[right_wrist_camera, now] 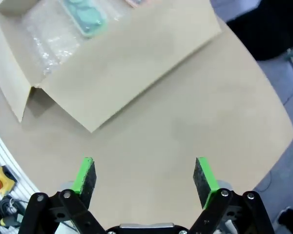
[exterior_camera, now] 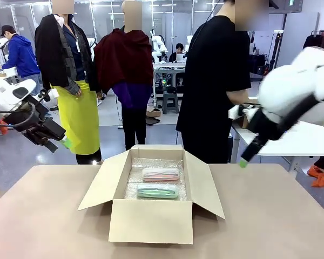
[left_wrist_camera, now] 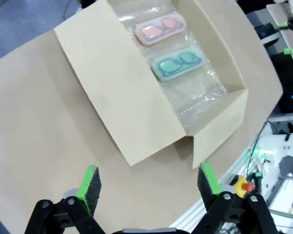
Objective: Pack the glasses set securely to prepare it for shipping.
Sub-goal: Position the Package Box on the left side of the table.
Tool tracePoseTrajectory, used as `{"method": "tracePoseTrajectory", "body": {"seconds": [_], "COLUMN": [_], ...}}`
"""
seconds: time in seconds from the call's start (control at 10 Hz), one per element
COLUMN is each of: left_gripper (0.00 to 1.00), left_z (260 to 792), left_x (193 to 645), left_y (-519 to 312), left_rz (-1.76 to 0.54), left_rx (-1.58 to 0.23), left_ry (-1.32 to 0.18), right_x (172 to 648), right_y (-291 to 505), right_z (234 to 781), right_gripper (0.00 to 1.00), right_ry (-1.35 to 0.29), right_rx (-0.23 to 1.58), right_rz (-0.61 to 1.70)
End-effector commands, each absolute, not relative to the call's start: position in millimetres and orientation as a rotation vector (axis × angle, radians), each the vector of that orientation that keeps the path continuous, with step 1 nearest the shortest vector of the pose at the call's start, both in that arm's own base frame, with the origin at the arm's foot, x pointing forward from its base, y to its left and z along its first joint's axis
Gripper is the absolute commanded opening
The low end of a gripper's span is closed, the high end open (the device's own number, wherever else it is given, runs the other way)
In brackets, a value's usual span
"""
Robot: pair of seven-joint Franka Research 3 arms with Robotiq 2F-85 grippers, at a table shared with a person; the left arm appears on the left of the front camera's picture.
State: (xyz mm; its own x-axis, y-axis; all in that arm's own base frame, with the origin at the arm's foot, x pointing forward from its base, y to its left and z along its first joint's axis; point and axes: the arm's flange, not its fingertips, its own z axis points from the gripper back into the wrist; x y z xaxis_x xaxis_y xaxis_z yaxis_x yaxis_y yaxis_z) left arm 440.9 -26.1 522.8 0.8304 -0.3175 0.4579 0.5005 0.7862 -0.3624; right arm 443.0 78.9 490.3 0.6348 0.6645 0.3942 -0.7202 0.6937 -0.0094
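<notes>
Glasses set (exterior_camera: 157,190) inside the open cardboard box (exterior_camera: 151,221), at the middle of the table (exterior_camera: 270,216), probably kept central for reach by either arm. Side flaps splayed outward, leaving the top open; closing likely the step not yet done. Bubble wrap (left_wrist_camera: 198,95) lining the box floor, seemingly as cushioning for shipping. On it, 2 cases close side by side: pink case (exterior_camera: 160,174) farther from the robot, green case (exterior_camera: 157,191) nearer. Left gripper (left_wrist_camera: 147,171) and right gripper (right_wrist_camera: 144,163) spread wide, holding nothing, raised over bare table beside the box. No readable writing or brand on box or cases.
</notes>
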Motion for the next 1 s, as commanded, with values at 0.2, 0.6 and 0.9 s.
{"method": "tracePoseTrajectory", "body": {"seconds": [0.2,0.6,0.9], "left_gripper": [1.00,1.00,1.00], "left_z": [520.8,520.8,508.6], "left_x": [445.7,445.7,493.0], "left_y": [-28.4,-28.4,6.4], "left_rz": [-0.449,-0.449,-0.265], "left_rx": [-0.490,-0.490,-0.692], "left_ry": [-0.378,-0.378,-0.279], "right_x": [434.6,434.6,434.6], "right_y": [60.1,60.1,60.1], "right_z": [486.4,486.4,486.4], "right_gripper": [1.00,1.00,1.00], "right_ry": [-0.402,-0.402,-0.402], "right_rx": [0.166,0.166,0.166], "right_rz": [0.741,0.741,0.741]}}
